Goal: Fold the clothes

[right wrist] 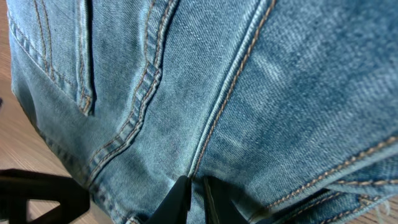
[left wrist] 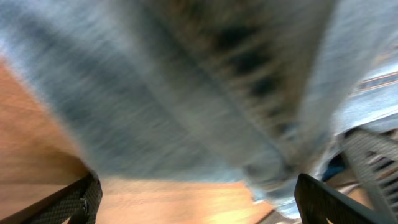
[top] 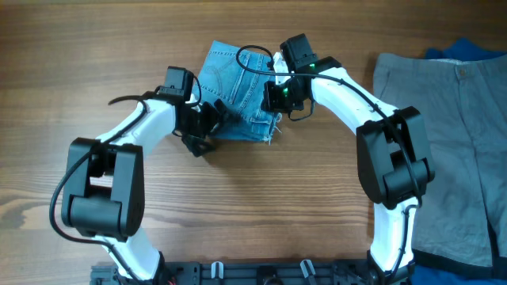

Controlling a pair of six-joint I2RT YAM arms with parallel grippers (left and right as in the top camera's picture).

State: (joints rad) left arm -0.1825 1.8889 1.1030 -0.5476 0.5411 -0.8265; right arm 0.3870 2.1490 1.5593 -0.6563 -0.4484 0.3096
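Observation:
The light blue jeans point(top: 238, 91) lie folded into a compact bundle at the back middle of the wooden table. My left gripper point(top: 207, 119) is at the bundle's front left edge. In the left wrist view its fingers point(left wrist: 199, 202) stand wide apart with bare wood between them, and blurred denim point(left wrist: 186, 87) hangs just ahead. My right gripper point(top: 277, 95) is at the bundle's right edge. In the right wrist view its fingers point(right wrist: 196, 196) are pressed together on the denim point(right wrist: 249, 81) at a stitched seam.
Grey khaki trousers point(top: 444, 142) lie spread along the right side of the table. A dark blue garment point(top: 467, 49) shows at the back right above them. A black rail point(top: 261, 273) runs along the front edge.

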